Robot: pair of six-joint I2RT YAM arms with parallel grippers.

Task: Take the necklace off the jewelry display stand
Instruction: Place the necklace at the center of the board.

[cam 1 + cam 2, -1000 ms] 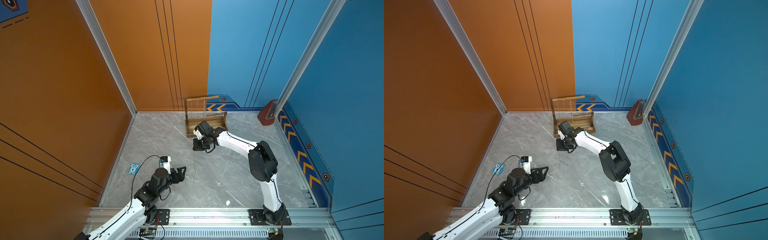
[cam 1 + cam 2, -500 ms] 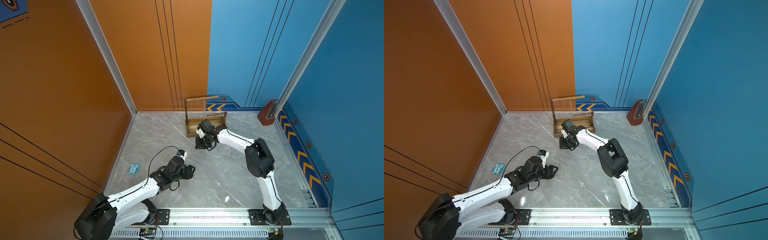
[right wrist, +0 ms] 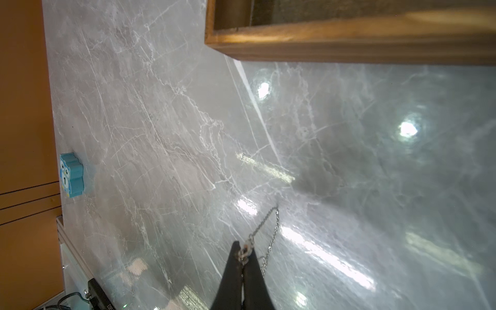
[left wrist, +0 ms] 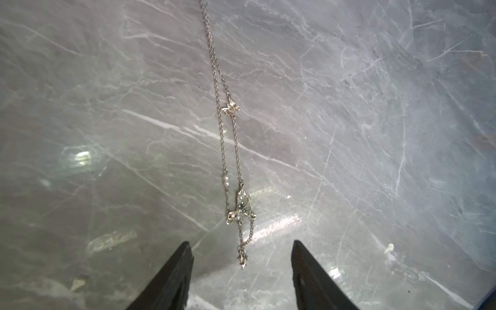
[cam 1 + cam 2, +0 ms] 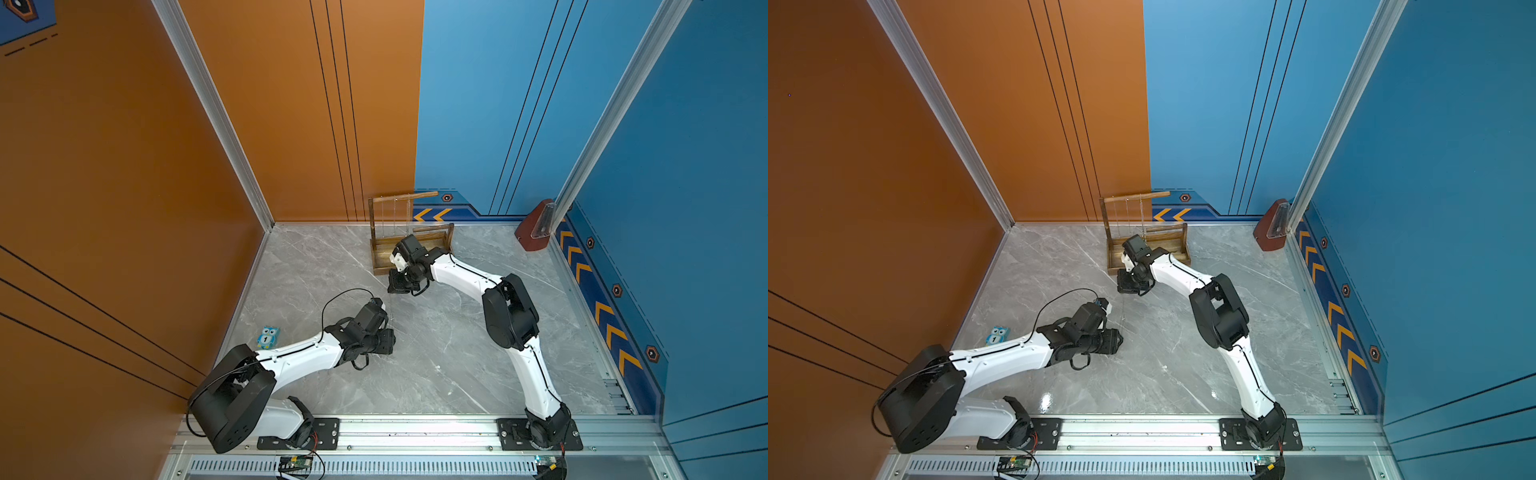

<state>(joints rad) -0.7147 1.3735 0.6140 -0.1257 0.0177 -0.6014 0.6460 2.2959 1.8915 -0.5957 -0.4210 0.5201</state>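
The silver butterfly-pendant necklace [image 4: 243,206] is stretching clear of the brown wooden jewelry display stand [image 3: 349,43]. Its clasp end is pinched in the clamped right gripper [image 3: 243,257], and its pendant end is reaching between the left gripper's [image 4: 240,243] parted, empty fingers. That small pinch is risking a slip under any tug. Whether the pendant is touching the grey marble tabletop [image 4: 375,134] is proving unclear.

Fine shiny metal chain of the necklace [image 4: 243,205], glossy grey marble-look worktop [image 4: 375,120] catching glare, smooth brown grained wood on the jewelry display stand [image 3: 349,35], matt black left hand [image 4: 240,243]
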